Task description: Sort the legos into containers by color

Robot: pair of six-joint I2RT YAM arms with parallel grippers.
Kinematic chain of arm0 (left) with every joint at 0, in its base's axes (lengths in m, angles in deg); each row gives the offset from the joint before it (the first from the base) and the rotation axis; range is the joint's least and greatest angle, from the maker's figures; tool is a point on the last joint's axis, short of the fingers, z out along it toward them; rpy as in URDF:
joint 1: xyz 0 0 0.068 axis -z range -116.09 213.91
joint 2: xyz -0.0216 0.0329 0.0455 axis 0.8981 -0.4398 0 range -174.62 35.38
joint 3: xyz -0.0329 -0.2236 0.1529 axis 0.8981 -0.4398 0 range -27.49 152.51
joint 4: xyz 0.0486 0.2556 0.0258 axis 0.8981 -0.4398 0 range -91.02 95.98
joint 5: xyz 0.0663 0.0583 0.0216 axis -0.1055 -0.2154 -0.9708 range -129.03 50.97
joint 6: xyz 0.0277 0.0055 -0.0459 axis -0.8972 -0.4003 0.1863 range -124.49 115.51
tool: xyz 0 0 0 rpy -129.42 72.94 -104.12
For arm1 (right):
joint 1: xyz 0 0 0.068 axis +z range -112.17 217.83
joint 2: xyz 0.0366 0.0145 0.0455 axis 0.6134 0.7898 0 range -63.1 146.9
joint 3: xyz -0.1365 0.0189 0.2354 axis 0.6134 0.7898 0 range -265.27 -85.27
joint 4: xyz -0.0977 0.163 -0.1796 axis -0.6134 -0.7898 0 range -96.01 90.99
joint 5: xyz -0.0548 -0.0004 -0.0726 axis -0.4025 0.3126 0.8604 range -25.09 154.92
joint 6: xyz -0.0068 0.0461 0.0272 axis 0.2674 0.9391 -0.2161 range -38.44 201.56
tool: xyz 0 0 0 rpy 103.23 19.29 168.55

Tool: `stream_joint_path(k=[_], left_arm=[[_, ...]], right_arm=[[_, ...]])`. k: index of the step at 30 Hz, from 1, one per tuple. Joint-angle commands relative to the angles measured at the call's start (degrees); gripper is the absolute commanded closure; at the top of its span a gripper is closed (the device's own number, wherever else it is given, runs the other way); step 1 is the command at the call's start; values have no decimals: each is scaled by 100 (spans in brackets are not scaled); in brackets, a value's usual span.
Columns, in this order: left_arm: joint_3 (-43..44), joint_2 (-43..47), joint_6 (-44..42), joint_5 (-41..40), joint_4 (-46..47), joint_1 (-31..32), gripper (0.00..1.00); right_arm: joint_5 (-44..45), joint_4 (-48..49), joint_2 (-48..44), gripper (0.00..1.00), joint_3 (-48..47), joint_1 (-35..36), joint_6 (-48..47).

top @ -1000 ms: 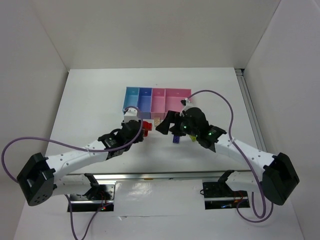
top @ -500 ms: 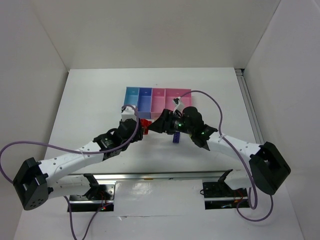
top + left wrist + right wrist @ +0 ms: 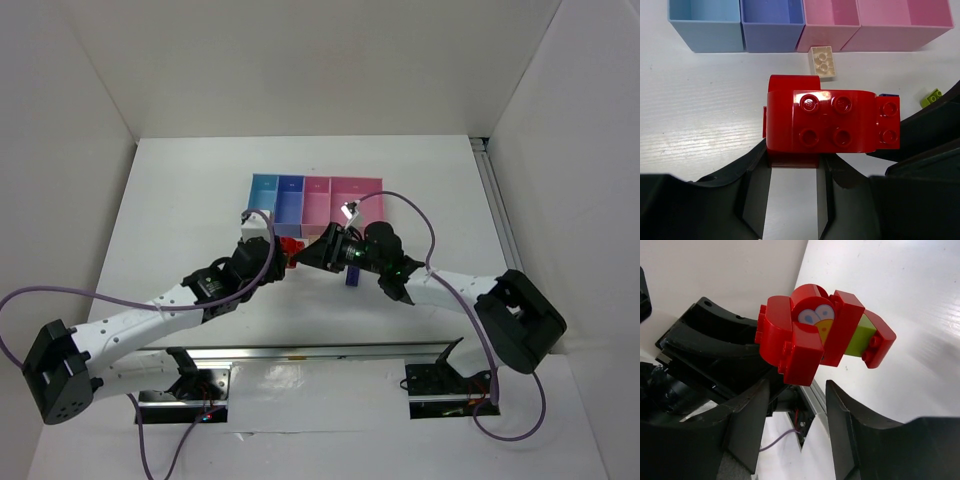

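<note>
My left gripper (image 3: pixel 792 161) is clamped on the near end of the red lego cluster (image 3: pixel 825 122), holding it off the table (image 3: pixel 705 115) on the near side of the row of bins. From left to right these are the light blue bin (image 3: pixel 707 40), the darker blue bin (image 3: pixel 772 39), the narrow pink bin (image 3: pixel 826 39) and the wide pink bin (image 3: pixel 900 39).

The right gripper (image 3: pixel 797 390) has its jaws apart on either side of the cluster's free right end. I cannot tell whether the pads touch plastic yet.

The cluster is not one colour. The right wrist view shows a yellow-green piece (image 3: pixel 860 335) sandwiched between red parts, so I judge the step in hand is pulling the assembly apart before any of it goes into a bin.

To do that well, I want the right jaws to close squarely on the small red end block rather than across the seam, with the pads flat on its side faces. I would pull along the stud axis with a slight rocking peel. Twisting risks levering the whole cluster out of the left grip.

The left arm should hold steady and act as the anvil. I would work low over the table so that anything popping free falls only a little way.

A tan brick (image 3: pixel 822 61) lies just beside the narrow pink bin. A loose yellow-green brick (image 3: pixel 931 97) sits to the right, and a dark blue brick (image 3: pixel 352 277) lies near the right arm. I must keep clear of all three.
</note>
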Motion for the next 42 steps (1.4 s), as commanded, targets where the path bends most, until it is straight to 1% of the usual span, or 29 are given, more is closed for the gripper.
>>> stream_joint_path(k=[1, 3, 7, 10, 13, 22, 23, 24, 26, 27, 29, 31, 34, 38, 40, 42], left_arm=[[104, 83, -12, -10, 168, -17, 100], [104, 82, -12, 43, 168, -17, 100], [104, 82, -65, 43, 168, -17, 100], [104, 82, -12, 43, 168, -17, 100], [104, 82, -12, 95, 168, -17, 100], [43, 82, -12, 201, 168, -17, 100], [43, 82, -12, 201, 168, -17, 100], [43, 82, -12, 201, 168, -17, 100], [43, 82, -12, 148, 168, -17, 100], [43, 82, -12, 148, 168, -17, 100], [43, 82, -12, 148, 168, -17, 100], [-10, 135, -12, 148, 168, -17, 100], [60, 135, -12, 34, 63, -17, 100], [122, 135, -12, -97, -69, -17, 100], [175, 188, -12, -185, -166, -17, 100], [323, 188, -12, -344, -280, -17, 100]], right_arm=[[15, 961, 79, 45, 140, -61, 400], [15, 1102, 79, 49, 210, -61, 479], [15, 1383, 79, 49, 264, -61, 611], [76, 1384, 79, 46, 264, -114, 612], [76, 1305, 201, 46, 141, -114, 612], [129, 1586, 386, 48, 141, -219, 849], [129, 1639, 387, 51, 141, -219, 919], [199, 1639, 387, 58, 202, -219, 989], [287, 1753, 387, 64, 281, -219, 1068], [357, 1806, 387, 69, 368, -219, 1147], [419, 1859, 387, 74, 431, -219, 1148], [419, 1859, 439, 82, 431, -219, 1148], [419, 1745, 492, 88, 492, -219, 1096], [472, 1657, 492, 88, 615, -219, 973], [550, 1273, 335, 88, 667, -272, 885], [761, 824, 133, 88, 668, -272, 604]])
